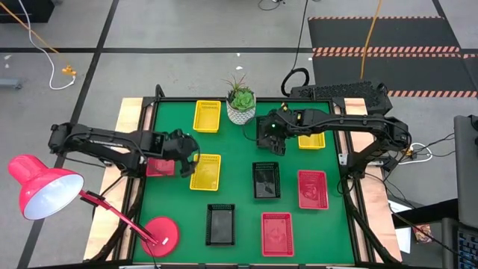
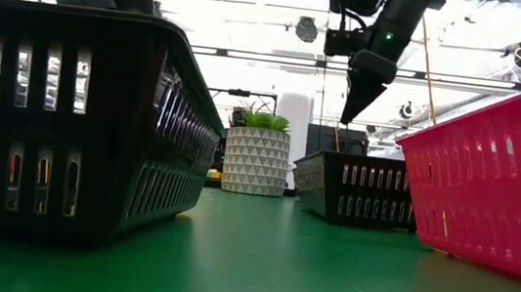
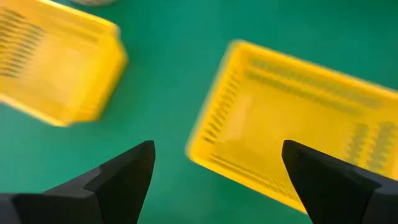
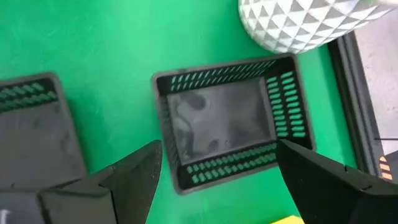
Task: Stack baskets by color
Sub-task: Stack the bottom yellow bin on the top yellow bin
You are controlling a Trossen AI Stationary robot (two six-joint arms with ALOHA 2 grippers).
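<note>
Black basket (image 2: 66, 124) fills the left of our low view. Our left gripper (image 3: 214, 168) hangs open over a yellow basket (image 3: 292, 124), we judge to grab it; our right gripper (image 4: 217, 168), open too, hovers above another black one (image 4: 227, 118). Red baskets (image 1: 312, 189) lie apart; the plant pot (image 1: 240, 110) crowds that black one.

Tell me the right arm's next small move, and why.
Probably lower the right gripper straight down toward the small black plastic mesh basket. Its open fingers hang above that basket, beside the white patterned pot, and touch nothing yet. A second black mesh basket lies nearby as a likely stacking target. The left gripper, open, hovers over a yellow mesh basket.
</note>
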